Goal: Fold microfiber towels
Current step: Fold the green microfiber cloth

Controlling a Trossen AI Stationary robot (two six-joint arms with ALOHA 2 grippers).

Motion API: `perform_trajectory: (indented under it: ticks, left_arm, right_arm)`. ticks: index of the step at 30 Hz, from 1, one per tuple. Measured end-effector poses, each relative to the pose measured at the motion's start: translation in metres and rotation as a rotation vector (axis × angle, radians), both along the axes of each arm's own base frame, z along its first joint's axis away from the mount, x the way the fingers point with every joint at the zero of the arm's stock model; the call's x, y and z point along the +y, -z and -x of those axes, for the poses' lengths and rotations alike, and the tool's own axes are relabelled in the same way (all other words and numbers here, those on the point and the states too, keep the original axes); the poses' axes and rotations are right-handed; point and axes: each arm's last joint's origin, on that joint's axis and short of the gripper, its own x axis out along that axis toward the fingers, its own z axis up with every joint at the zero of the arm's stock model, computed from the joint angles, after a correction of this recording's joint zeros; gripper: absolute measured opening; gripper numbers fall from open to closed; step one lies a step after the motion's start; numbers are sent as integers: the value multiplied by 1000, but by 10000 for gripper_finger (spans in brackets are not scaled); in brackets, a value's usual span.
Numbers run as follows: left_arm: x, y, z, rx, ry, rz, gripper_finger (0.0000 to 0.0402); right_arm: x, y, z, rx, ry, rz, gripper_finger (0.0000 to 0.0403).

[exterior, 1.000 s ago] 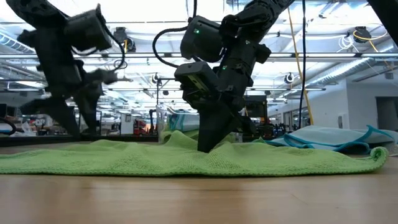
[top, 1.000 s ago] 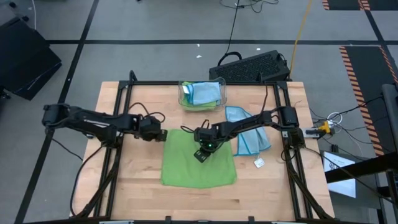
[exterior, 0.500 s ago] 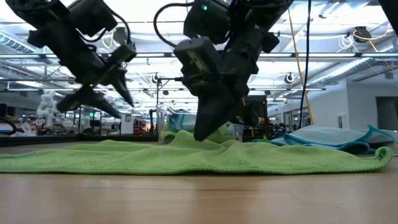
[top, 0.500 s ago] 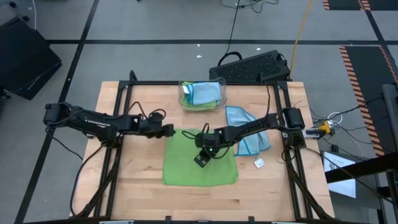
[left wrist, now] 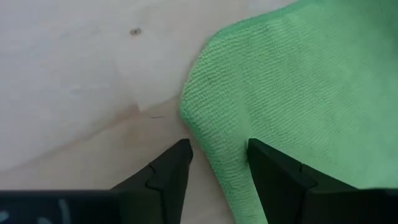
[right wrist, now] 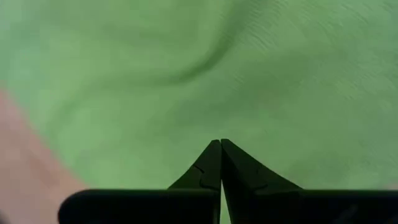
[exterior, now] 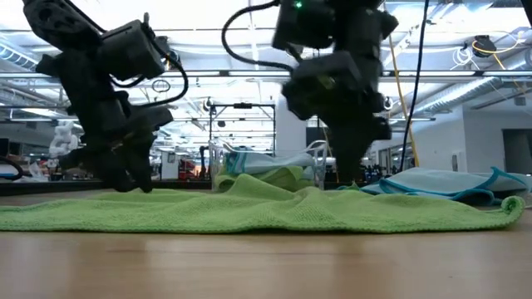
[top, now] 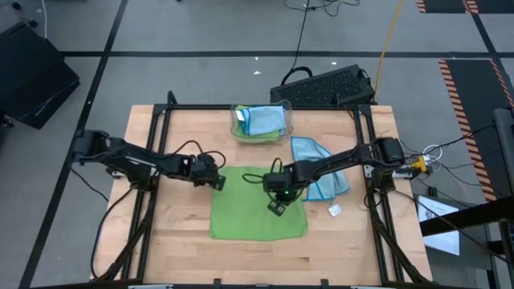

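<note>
Wooden tabletop (top: 177, 225) with a green towel (top: 257, 213) spread flat at its middle. Left gripper (left wrist: 217, 155) reaching low to the towel's far left corner, fingers spread astride the edge. Right gripper (right wrist: 221, 146) angled down over the towel's right half, fingers pressed together, holding nothing.

Spread towel (top: 255, 207) lies mid-table, bin (top: 261, 122) behind it.
</note>
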Motion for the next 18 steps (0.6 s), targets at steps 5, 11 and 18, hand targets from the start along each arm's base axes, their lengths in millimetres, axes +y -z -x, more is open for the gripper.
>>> perform_trajectory:
  ticks: [5, 11, 18]
  left_arm:
    - [3, -8, 23, 142, 33, 11, 172]
    - [6, -24, 45, 205, 15, -7, 172]
    - [13, -37, 52, 150, 18, -57, 172]
  right_arm:
    - [0, 15, 19, 92, 54, 39, 0]
    - [3, 36, 43, 57, 151, -51, 0]
    - [16, 50, 57, -43, 258, -231, 0]
